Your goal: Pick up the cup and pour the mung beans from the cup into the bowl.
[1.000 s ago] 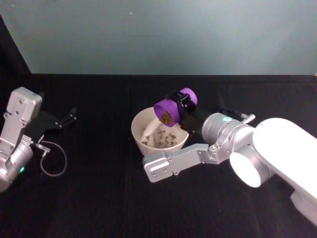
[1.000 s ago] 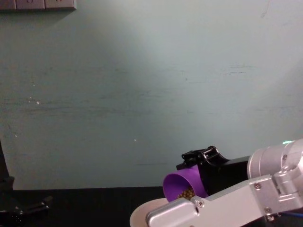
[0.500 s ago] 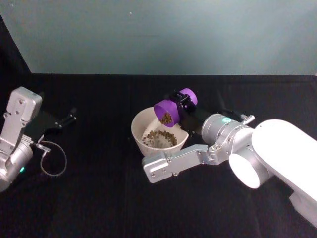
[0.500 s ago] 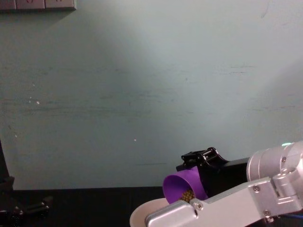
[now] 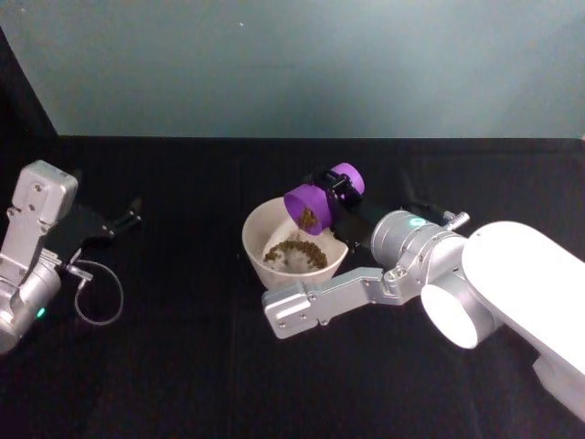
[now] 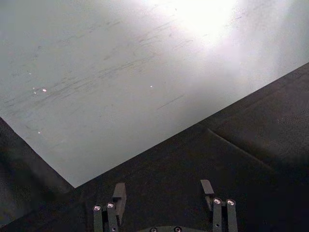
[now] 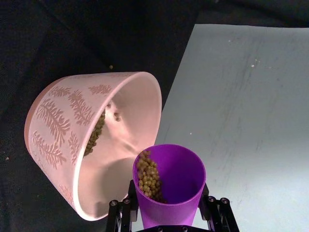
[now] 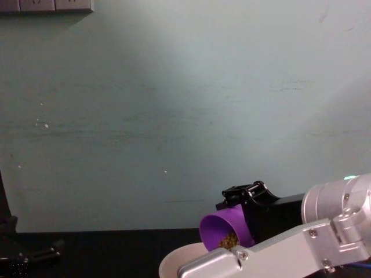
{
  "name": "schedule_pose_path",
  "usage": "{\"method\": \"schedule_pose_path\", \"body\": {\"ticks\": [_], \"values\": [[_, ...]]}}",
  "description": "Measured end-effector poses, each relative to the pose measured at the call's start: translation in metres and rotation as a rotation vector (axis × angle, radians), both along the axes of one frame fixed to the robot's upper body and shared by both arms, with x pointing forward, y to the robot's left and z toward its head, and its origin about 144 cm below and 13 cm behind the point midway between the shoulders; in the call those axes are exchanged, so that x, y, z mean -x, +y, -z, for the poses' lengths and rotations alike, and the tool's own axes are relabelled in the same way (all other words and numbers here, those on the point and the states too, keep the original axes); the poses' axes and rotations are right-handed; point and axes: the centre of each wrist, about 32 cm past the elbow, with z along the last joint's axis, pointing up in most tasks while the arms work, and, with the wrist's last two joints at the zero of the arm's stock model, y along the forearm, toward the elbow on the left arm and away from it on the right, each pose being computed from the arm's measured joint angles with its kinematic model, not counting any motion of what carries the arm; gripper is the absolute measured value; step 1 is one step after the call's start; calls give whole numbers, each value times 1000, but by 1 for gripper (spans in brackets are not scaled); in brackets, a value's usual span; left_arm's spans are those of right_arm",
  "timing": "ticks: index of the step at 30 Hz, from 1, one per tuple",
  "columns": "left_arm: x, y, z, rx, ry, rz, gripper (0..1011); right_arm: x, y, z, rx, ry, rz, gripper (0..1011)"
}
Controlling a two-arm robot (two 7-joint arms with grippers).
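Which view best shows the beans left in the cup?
Right wrist view: it looks into the cup, held by the right gripper over the bowl's rim, beans along one wall. Head view shows a clump at the mouth; chest view, side-on, a glimpse.

— What's it all sitting on?
— A tabletop [image 5: 183, 366] draped in black cloth, running back to a pale wall [image 5: 302, 64].
— And what's on it?
— The bowl [image 5: 256, 229] stands near the middle — and well off to the left a thin wire loop [image 5: 120, 294] lies flat on the cloth.
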Motion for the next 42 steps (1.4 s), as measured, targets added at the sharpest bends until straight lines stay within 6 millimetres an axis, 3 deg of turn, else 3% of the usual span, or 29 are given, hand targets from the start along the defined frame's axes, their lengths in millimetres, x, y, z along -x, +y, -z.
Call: {"method": "schedule_pose_path", "body": {"ticks": [42], "values": [[0,0,0,0,0,0,1000,6,10,6,107,-96,-14,713]]}}
